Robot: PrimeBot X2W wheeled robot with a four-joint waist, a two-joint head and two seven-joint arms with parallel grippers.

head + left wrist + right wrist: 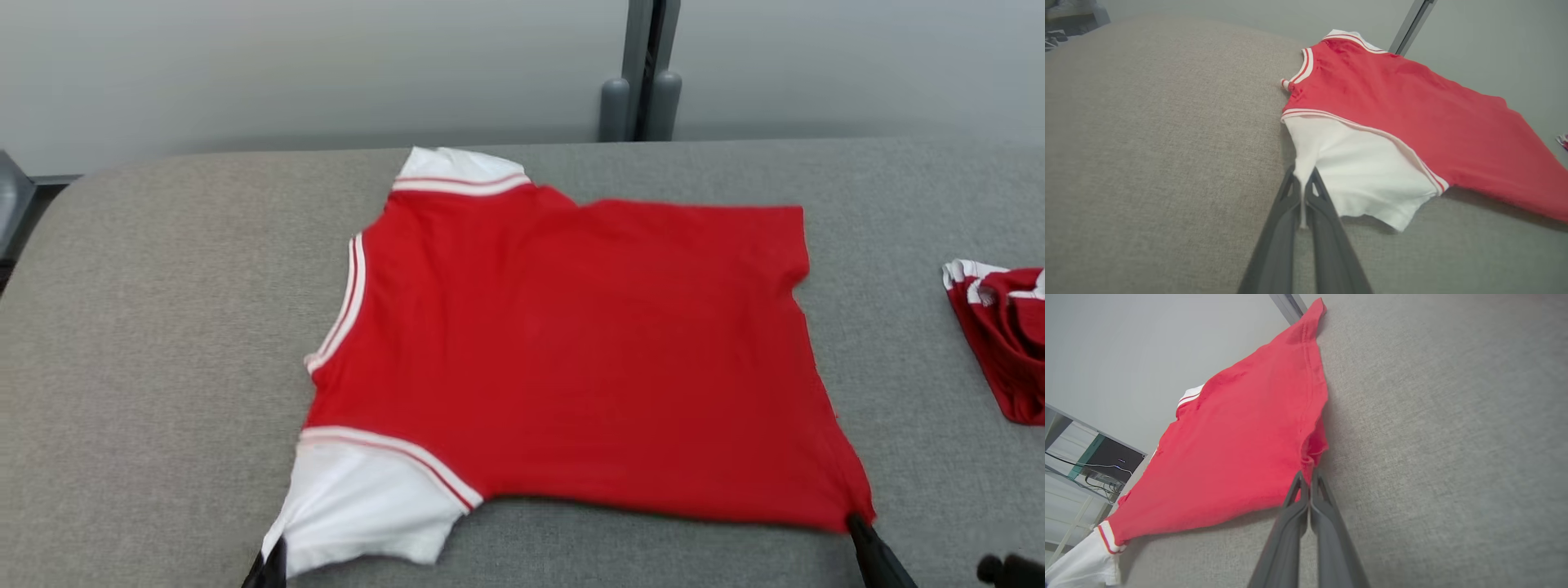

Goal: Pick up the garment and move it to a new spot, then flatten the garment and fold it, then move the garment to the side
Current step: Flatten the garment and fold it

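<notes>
**Item 1. Red T-shirt [571, 351]**, white sleeves, red-and-white striped trim. It lies spread on the counter [163, 327], about the middle. The neckline [343, 310] is to the left and the hem to the right. The body is mostly flat. One white sleeve [367, 498] lies at the near left and the other [457, 167] at the far left. The near edge is raised a little, with shadow beneath it.

**Item 2. Left gripper [1303, 171]**, at the near left. Its fingers are together, clamped on the edge of the near white sleeve, and a strip of white cloth is pinched between them.

**Item 3. Right gripper [1308, 475]**, at the near right. Its fingers are together, clamped on the near right hem corner of the T-shirt, where the red cloth bunches at the tips.

**Item 4. Counter**, covered in grey woven fabric, with a rounded far left corner.

**Item 5. Second garment [1004, 335]**, red with white stripes. It is bundled at the right edge of the counter, well apart from the T-shirt.

**Item 6. Grey post [645, 73]**, upright against the pale wall beyond the far edge of the counter.
</notes>
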